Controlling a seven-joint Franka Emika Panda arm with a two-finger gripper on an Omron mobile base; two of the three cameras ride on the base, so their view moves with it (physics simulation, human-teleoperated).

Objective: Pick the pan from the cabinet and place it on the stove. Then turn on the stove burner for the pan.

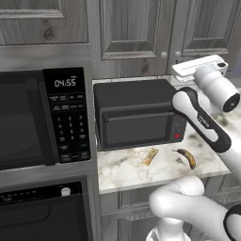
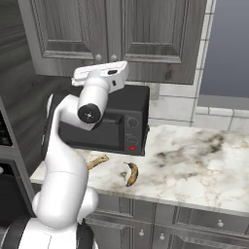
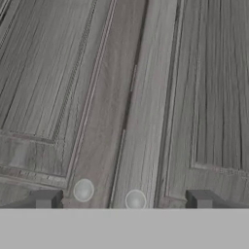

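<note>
While shut, cabinet [image 3: 146, 97] doors, contents hidden, jaws wide.

Cabinet [image 3: 58, 87] — grey, matt wood-grain

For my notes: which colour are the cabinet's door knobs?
Pale silver-grey knobs, on the grey wood-grain cabinet; hand view.

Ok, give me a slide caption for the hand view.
Open gripper faces the closed cabinet doors, its fingertips flanking the two round knobs beside the centre seam.
</note>
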